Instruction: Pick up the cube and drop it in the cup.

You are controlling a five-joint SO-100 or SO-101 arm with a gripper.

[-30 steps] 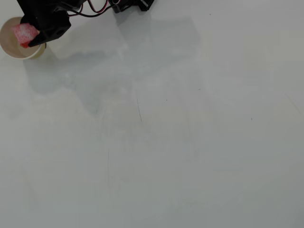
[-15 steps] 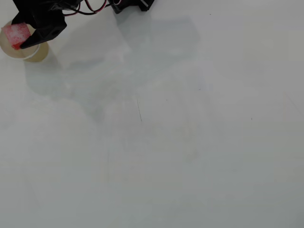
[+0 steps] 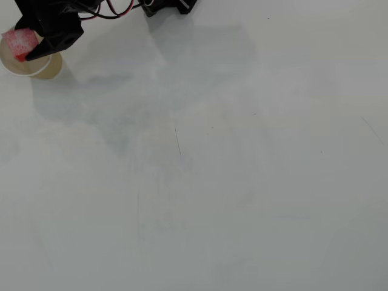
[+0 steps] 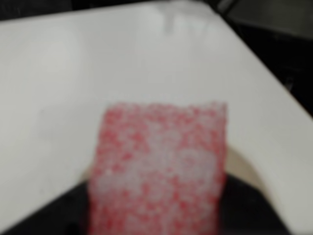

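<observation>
In the overhead view, at the far top left, my black gripper (image 3: 25, 42) is shut on the red cube (image 3: 18, 41), whose top is speckled whitish. The cube hangs over the left part of the cream cup (image 3: 43, 68), and the gripper hides much of the cup's mouth. The wrist view is blurred: the cube (image 4: 159, 166) fills its centre, dark fingers (image 4: 244, 208) show on both sides of it, and a curve of the cup's rim (image 4: 250, 169) shows at the right.
The white table (image 3: 212, 151) stretches across the overhead view with faint scratches and shadows. The arm's base and its red and black wires (image 3: 163, 6) sit at the top edge. In the wrist view the table's edge (image 4: 274, 73) runs diagonally at the right, dark beyond it.
Over the last second the gripper carried the cube left and slightly up, from over the cup's middle to over its left part. It has barely moved in the last half second.
</observation>
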